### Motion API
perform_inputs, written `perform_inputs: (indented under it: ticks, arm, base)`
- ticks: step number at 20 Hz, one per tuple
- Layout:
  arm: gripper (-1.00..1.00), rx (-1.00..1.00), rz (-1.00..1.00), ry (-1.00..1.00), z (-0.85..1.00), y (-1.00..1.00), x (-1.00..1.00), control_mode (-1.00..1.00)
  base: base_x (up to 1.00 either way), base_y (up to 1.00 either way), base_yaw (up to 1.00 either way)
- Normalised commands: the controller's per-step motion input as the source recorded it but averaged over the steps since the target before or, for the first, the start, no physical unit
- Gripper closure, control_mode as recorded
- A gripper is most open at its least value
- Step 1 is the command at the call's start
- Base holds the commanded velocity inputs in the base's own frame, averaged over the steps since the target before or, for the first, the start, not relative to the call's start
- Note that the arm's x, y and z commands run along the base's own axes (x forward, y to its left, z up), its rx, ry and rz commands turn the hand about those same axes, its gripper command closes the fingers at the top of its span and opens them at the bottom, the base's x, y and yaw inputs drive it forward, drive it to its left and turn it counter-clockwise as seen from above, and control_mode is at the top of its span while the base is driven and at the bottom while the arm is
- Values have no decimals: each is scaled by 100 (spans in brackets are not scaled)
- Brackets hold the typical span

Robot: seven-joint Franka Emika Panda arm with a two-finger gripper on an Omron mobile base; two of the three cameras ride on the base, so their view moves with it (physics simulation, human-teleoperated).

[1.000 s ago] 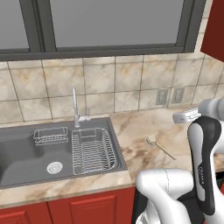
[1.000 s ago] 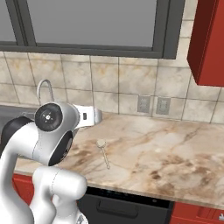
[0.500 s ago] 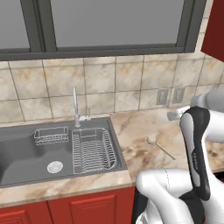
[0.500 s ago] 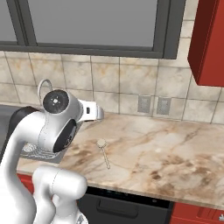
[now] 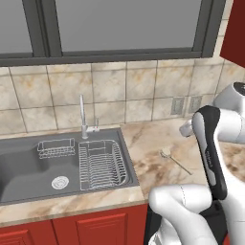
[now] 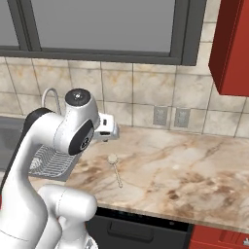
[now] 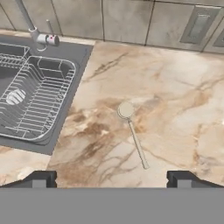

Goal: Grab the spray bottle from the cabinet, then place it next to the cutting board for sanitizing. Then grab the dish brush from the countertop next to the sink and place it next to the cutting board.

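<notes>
The dish brush lies flat on the countertop, just right of the sink, round head toward the wall. My gripper hangs open above the counter, with the brush just ahead of its dark fingertips and between them; nothing is held. A corner of the red cabinet shows at the upper right. The spray bottle and the cutting board are out of view.
A wire dish rack sits in the sink's right half, a small caddy beside it. The chrome tap stands behind. Two wall outlets sit above the counter, and a dark-framed window runs above the tiles.
The arm has swung: its elbow and upper link rose and turned toward the counter's right side. The jaws stayed open, the brush has not moved and the base is still.
</notes>
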Motion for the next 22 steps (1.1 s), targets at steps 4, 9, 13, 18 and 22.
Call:
perform_inputs:
  ticks: [4, 9, 13, 18, 22]
  arm:
    - [-100, -5, 0, 13, -71, 0, 0, -100]
    - [-100, -3, 0, 19, -57, -9, 2, -100]
    - [-100, 0, 0, 17, -47, -20, 0, -100]
    - [-100, 0, 0, 16, -43, -12, 0, -100]
    - [-100, 0, 0, 14, -37, -1, 19, -100]
  base:
    - [0, 0, 0]
    - [0, 0, 0]
    - [0, 0, 0]
    - [0, 0, 0]
    - [0, 0, 0]
